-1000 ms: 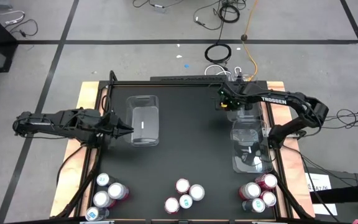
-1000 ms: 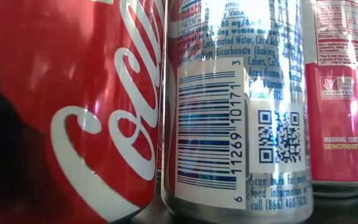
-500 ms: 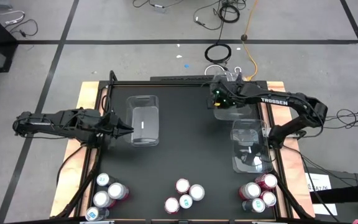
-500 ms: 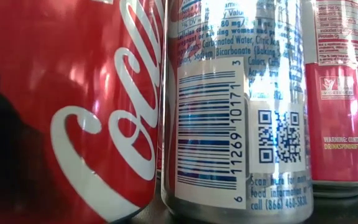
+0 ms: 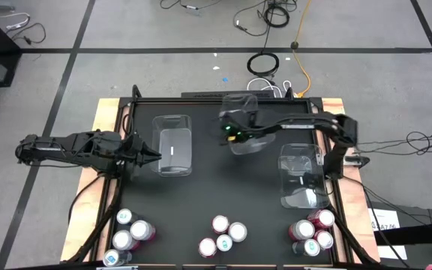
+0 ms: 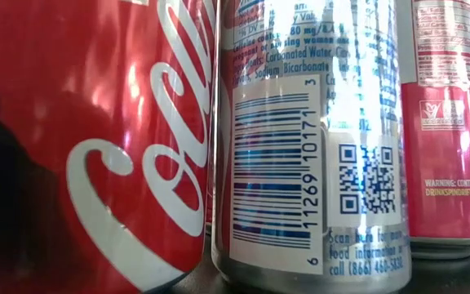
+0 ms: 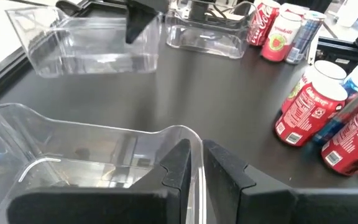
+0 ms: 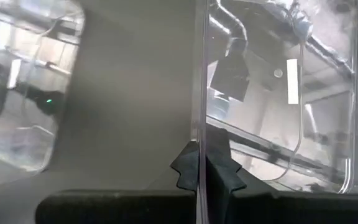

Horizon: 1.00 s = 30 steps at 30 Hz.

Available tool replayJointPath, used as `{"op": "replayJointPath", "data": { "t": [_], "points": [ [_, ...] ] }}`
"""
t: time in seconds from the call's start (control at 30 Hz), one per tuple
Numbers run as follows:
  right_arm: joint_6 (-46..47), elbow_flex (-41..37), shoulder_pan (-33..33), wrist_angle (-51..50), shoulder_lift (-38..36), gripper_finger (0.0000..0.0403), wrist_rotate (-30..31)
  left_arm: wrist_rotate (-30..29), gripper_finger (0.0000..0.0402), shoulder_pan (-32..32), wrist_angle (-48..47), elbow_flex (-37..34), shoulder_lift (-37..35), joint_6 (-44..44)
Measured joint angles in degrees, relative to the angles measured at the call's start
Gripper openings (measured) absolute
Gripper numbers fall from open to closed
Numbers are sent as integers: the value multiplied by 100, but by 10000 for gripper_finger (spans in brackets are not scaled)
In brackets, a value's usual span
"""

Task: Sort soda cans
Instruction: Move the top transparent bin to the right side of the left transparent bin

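Soda cans stand upright in three clusters along the near edge: left, middle, right. The low view fills with a red can, a barcode can and a pink-red can. My left gripper is shut on the left clear bin. My right gripper is shut on a second clear bin over the table's far middle. That bin also shows in the left wrist view. My left gripper pinches the left bin's near short wall at its rim, one finger inside and one outside. The fingers come level from the table's left, and the bin stands on its base. My right gripper pinches one thin wall of the second bin, seen edge-on between the fingertips. The fingers point down at the table from above. The bin appears carried off the table surface.
A third clear bin stands by the table's right edge, just far of the right can cluster. Black table surface lies open between the bins and the cans. Cables lie on the floor beyond the far edge.
My right gripper has swung toward the table's left, carrying its clear bin from the far right corner to the far middle. The bin has turned somewhat on the way. The cans and the other two bins have stayed in place.
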Motion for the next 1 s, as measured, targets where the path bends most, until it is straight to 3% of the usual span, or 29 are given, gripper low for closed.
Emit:
{"op": "replayJointPath", "data": {
  "t": [0.23,0.73,1.0],
  "points": [
    [883,1313,589,-569,831,0,175,0,54,0,2,0,0,0],
    [2429,2986,1401,-608,2207,0,511,0,54,0,-4,0,0,1],
    [2839,3252,1439,-608,2534,0,620,0,54,0,-51,0,0,6]
  ]
}}
